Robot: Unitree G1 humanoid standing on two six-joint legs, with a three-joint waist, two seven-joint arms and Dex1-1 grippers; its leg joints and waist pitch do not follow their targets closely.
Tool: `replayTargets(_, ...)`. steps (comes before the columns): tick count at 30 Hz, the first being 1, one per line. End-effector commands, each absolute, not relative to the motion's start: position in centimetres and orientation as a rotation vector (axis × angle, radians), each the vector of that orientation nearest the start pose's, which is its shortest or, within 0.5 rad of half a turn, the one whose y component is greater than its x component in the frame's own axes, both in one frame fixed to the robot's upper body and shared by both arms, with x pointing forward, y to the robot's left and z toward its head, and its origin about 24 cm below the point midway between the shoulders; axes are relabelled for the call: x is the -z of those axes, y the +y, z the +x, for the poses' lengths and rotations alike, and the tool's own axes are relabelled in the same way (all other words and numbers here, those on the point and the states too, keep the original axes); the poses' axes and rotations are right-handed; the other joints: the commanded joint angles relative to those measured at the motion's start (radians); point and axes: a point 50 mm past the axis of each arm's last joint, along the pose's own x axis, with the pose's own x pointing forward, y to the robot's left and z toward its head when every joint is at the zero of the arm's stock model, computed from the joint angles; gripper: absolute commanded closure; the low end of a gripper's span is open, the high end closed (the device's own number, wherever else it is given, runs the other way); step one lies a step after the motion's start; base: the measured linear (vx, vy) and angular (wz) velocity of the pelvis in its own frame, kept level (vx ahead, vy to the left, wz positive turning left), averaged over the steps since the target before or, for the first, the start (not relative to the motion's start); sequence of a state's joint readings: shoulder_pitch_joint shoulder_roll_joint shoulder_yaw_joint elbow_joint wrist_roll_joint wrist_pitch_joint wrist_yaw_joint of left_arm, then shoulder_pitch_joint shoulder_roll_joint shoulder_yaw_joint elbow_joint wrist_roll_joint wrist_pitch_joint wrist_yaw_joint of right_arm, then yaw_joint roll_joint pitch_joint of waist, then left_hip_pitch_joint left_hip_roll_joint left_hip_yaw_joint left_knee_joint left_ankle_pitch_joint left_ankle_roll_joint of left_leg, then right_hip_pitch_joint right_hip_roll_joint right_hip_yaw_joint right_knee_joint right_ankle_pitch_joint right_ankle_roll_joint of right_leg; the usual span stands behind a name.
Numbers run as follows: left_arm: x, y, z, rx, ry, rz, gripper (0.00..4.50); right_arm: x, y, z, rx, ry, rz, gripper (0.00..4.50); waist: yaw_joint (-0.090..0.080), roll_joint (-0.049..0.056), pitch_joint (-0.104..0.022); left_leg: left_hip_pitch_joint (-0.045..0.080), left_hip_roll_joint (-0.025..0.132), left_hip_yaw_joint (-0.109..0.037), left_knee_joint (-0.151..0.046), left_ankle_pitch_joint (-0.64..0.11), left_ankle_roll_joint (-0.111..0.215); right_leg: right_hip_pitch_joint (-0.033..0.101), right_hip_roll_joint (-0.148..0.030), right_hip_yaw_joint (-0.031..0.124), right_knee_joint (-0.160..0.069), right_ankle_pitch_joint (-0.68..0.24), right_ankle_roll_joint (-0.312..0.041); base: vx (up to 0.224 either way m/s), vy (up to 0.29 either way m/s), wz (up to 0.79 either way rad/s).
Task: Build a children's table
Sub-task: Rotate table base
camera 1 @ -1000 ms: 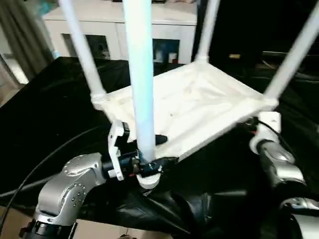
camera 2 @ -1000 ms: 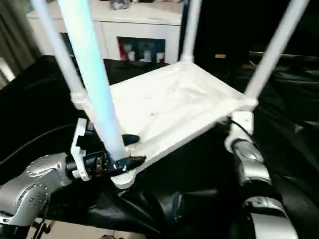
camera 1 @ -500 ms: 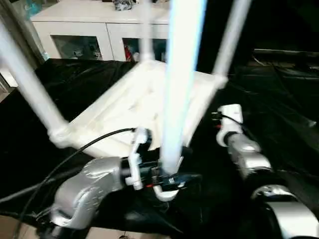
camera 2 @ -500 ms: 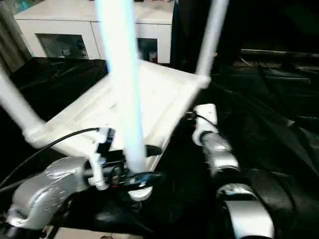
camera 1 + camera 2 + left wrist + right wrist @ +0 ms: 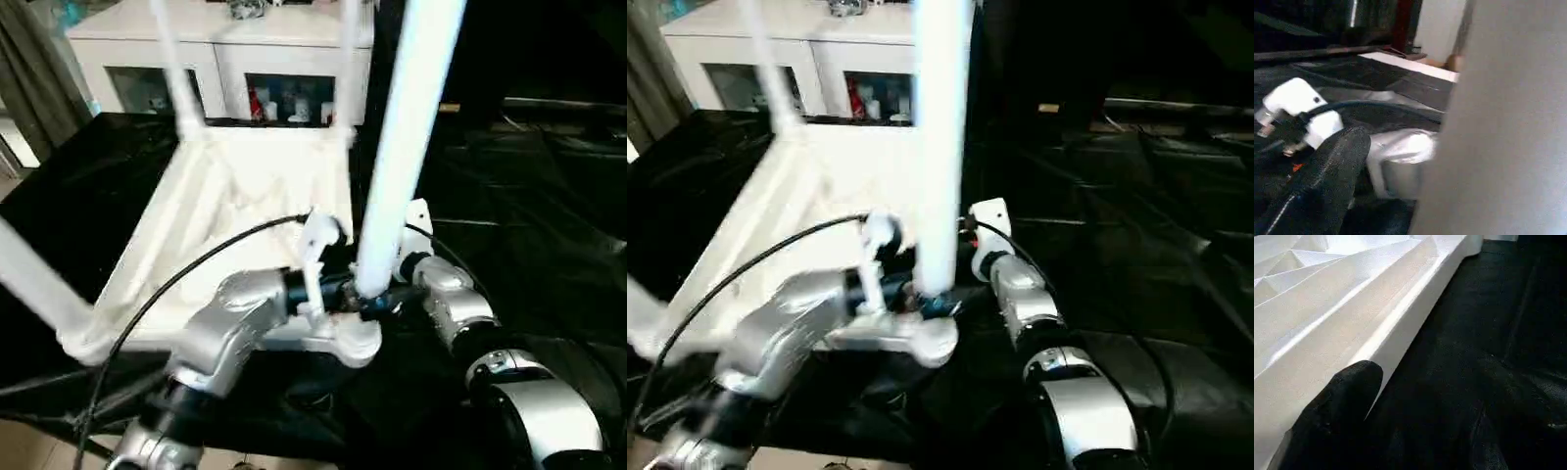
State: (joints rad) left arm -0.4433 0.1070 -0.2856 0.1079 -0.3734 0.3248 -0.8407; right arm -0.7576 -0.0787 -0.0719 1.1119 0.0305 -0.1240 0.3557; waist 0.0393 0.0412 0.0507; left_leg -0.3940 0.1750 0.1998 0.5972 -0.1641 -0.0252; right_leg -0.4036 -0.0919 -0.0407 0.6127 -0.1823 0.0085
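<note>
Gripping near leg [image 5: 400,147] base: left tool [image 5: 367,302] | right tool [image 5: 1337,416] beside tabletop [image 5: 235,196] edge, grip unclear

Four legs [image 5: 397,147], one tabletop [image 5: 235,215]

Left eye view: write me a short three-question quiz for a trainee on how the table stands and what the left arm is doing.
1. True or false: the tabletop lies with its ribbed underside facing up.
2. What is the left gripper clamped on?
A) the near leg, close to its socket
B) the cabinet door
C) a loose cable
3. Fill in: ____ legs stand up from the tabletop's corners.

Key: 1 true; 2 A; 3 four.
</note>
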Motion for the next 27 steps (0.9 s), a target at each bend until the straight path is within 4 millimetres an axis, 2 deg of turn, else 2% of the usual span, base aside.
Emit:
replayTargets(1, -10.3, 3.8, 29.2, 1.221, 0.032, -0.077, 0.05, -3.6, -11.1, 36.5, -0.448, 0.229, -0.008, 0.87, 0.010, -0.010, -0.072, 0.021, 0.042, -0.022, -0.066, -0.235, 0.045, 0.048, -0.047, 0.027, -0.068, -0.144, -0.256, 0.000, 0.000, 0.00)
replayTargets(4, -9.9, 4.3, 29.8, 1.174, 0.041, -0.028, 0.05, -4.0, -12.2, 36.8, -0.408, 0.211, 0.012, 0.87, 0.010, -0.010, -0.070, 0.022, 0.044, -0.022, -0.068, -0.258, 0.042, 0.047, -0.048, 0.027, -0.070, -0.176, -0.257, 0.000, 0.000, 0.00)
replayTargets(6, -9.6, 4.7, 30.0, 1.149, 0.041, 0.007, 0.05, -4.3, -14.0, 37.0, -0.372, 0.195, 0.013, 0.87, 0.011, -0.002, -0.069, 0.024, 0.045, -0.023, -0.070, -0.277, 0.033, 0.045, -0.048, 0.026, -0.071, -0.190, -0.259, 0.000, 0.000, 0.00)
replayTargets(7, -9.5, 4.8, 30.0, 1.145, 0.036, 0.017, 0.05, -4.5, -14.5, 37.0, -0.363, 0.190, 0.012, 0.87, 0.011, -0.004, -0.069, 0.025, 0.045, -0.023, -0.070, -0.287, 0.033, 0.045, -0.047, 0.025, -0.074, -0.198, -0.257, 0.000, 0.000, 0.00)
replayTargets(8, -9.4, 5.0, 29.9, 1.144, 0.041, 0.009, 0.05, -4.7, -15.2, 37.1, -0.361, 0.179, 0.009, 0.87, 0.015, -0.001, -0.068, 0.028, 0.045, -0.022, -0.071, -0.306, 0.024, 0.043, -0.047, 0.025, -0.076, -0.217, -0.254, 0.000, 0.000, 0.00)
replayTargets(9, -9.4, 5.1, 29.9, 1.143, 0.043, 0.002, 0.05, -4.9, -15.5, 37.1, -0.362, 0.172, 0.008, 0.87, 0.017, -0.002, -0.068, 0.028, 0.045, -0.022, -0.070, -0.309, 0.022, 0.043, -0.046, 0.026, -0.075, -0.221, -0.253, 0.000, 0.000, 0.00)
replayTargets(10, -9.3, 5.4, 29.9, 1.140, 0.039, 0.007, 0.05, -5.1, -16.2, 37.0, -0.378, 0.165, 0.001, 0.87, 0.020, 0.007, -0.067, 0.027, 0.044, -0.023, -0.071, -0.320, 0.017, 0.042, -0.047, 0.025, -0.075, -0.232, -0.252, 0.000, 0.000, 0.00)
replayTargets(11, -9.3, 5.7, 30.0, 1.135, 0.038, 0.009, 0.05, -5.3, -16.8, 36.9, -0.398, 0.160, -0.016, 0.87, 0.019, 0.002, -0.066, 0.026, 0.043, -0.023, -0.072, -0.329, 0.017, 0.043, -0.044, 0.023, -0.078, -0.240, -0.247, 0.000, 0.000, 0.00)
replayTargets(13, -9.1, 6.0, 30.0, 1.145, 0.048, 0.019, 0.05, -5.5, -17.4, 36.8, -0.418, 0.156, -0.039, 0.87, 0.021, -0.001, -0.066, 0.024, 0.043, -0.024, -0.072, -0.341, 0.016, 0.044, -0.046, 0.023, -0.080, -0.261, -0.237, 0.000, 0.000, 0.00)
replayTargets(14, -8.7, 6.7, 29.7, 1.186, 0.082, 0.062, 0.05, -5.8, -18.7, 36.4, -0.465, 0.160, -0.083, 0.87, 0.022, 0.005, -0.065, 0.024, 0.042, -0.025, -0.073, -0.347, 0.016, 0.044, -0.045, 0.022, -0.082, -0.277, -0.232, 0.000, 0.000, 0.00)
replayTargets(16, -8.0, 7.6, 29.5, 1.236, 0.121, 0.111, 0.05, -6.1, -19.8, 35.9, -0.522, 0.168, -0.125, 0.87, 0.026, 0.003, -0.064, 0.026, 0.041, -0.025, -0.073, -0.351, 0.020, 0.042, -0.042, 0.021, -0.086, -0.300, -0.220, 0.000, 0.000, 0.00)
replayTargets(21, -6.8, 9.3, 29.1, 1.344, 0.213, 0.227, 0.05, -6.5, -21.1, 34.7, -0.647, 0.200, -0.212, 0.87, 0.031, 0.008, -0.065, 0.026, 0.045, -0.025, -0.074, -0.345, 0.020, 0.038, -0.043, 0.022, -0.084, -0.310, -0.218, 0.000, 0.000, 0.00)
replayTargets(22, -6.6, 9.6, 29.1, 1.362, 0.230, 0.254, 0.22, -6.6, -21.3, 34.5, -0.669, 0.208, -0.228, 0.87, 0.029, 0.009, -0.066, 0.025, 0.045, -0.025, -0.074, -0.343, 0.019, 0.038, -0.043, 0.023, -0.081, -0.302, -0.223, 0.000, 0.000, 0.00)
replayTargets(23, -6.3, 10.4, 29.3, 1.380, 0.268, 0.321, 0.32, -6.7, -21.6, 33.9, -0.717, 0.225, -0.263, 0.87, 0.030, 0.003, -0.063, 0.027, 0.046, -0.024, -0.075, -0.351, 0.022, 0.036, -0.042, 0.023, -0.086, -0.305, -0.227, 0.000, 0.000, 0.00)
replayTargets(25, -6.1, 11.0, 29.7, 1.382, 0.296, 0.385, 0.41, -6.8, -21.7, 33.5, -0.762, 0.239, -0.284, 0.87, 0.034, 0.007, -0.066, 0.028, 0.047, -0.025, -0.074, -0.345, 0.021, 0.036, -0.045, 0.025, -0.081, -0.300, -0.227, 0.000, 0.000, 0.00)
replayTargets(27, -5.9, 11.8, 30.1, 1.386, 0.327, 0.445, 0.44, -7.1, -21.6, 32.9, -0.819, 0.250, -0.311, 0.87, 0.038, 0.006, -0.064, 0.028, 0.046, -0.025, -0.076, -0.339, 0.025, 0.036, -0.044, 0.026, -0.085, -0.296, -0.221, 0.000, 0.000, 0.00)
